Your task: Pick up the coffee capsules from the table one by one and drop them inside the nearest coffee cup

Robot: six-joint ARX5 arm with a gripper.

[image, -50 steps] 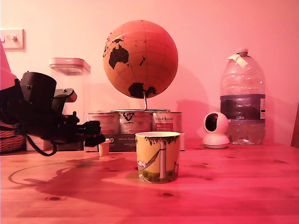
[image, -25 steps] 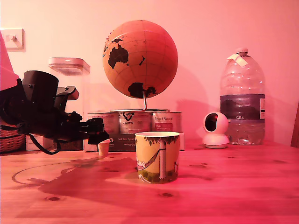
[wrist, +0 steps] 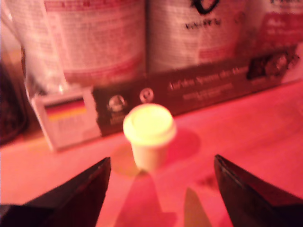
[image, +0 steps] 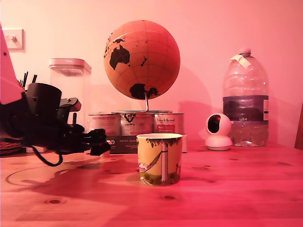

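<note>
Now we're dropping lower: over the last second the black gripper (image: pixel 100 143) has been sinking from just above the small pale cream tapered coffee capsule (wrist: pixel 149 135) to its level, so in the exterior view the fingertips are now covering the spot where the capsule was showing at the gripper's 5 o'clock. We're reading that as the approach closing out, with the grasp not made.

In the wrist view the two dark fingers (wrist: pixel 83 191) are spread wide, one on each side of the capsule and clear of it; the capsule is standing upright on the light pine wood tabletop (image: pixel 227 189), roughly centred in the gap, nothing touching it. It's blurry, but the gap on both sides is plain.

Behind the capsule, at its 12 o'clock in the wrist view, we're seeing a dark printed box (wrist: pixel 199 90) and the silver labelled tins (wrist: pixel 102 42), close enough to matter if we're pushing further forward.

The yellow ceramic mug with the tree and hammock drawing (image: pixel 160 158) is sitting at about 3 o'clock from the gripper in the exterior view, near but apart, and we can't see inside it.

We're judging the next step as advancing slightly, closing on the capsule body, then lifting over the mug rim.
</note>
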